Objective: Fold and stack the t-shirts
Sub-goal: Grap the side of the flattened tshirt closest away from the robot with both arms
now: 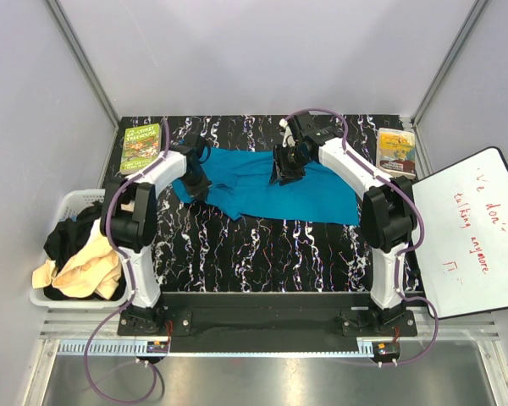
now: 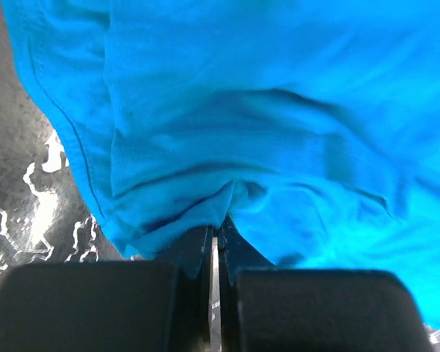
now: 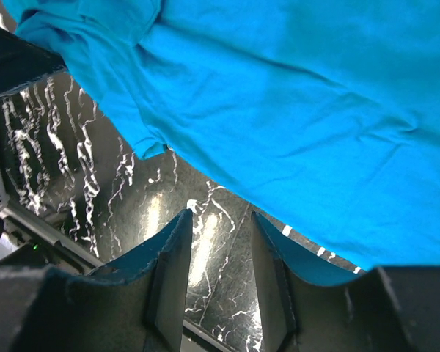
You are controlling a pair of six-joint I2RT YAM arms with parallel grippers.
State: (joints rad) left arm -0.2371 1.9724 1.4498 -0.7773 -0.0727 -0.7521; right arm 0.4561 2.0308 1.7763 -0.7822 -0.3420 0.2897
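A teal t-shirt (image 1: 271, 194) lies spread and rumpled across the back of the black marbled table (image 1: 262, 249). At its left edge my left gripper (image 1: 195, 178) is shut on a fold of the teal fabric (image 2: 279, 110), pinched right at the fingertips (image 2: 218, 224). Above the shirt's middle hangs my right gripper (image 1: 285, 169). In the right wrist view this gripper (image 3: 221, 214) is open with only bare table between its fingers, and the shirt's hem (image 3: 293, 95) lies just beyond the tips. A black t-shirt (image 1: 68, 237) and a cream t-shirt (image 1: 89, 266) are bundled in the basket.
The white slatted basket (image 1: 76, 196) stands off the table's left side. A green book (image 1: 140, 146) lies at the back left corner and a yellow book (image 1: 396, 152) at the back right. A whiteboard (image 1: 470, 228) leans at the right.
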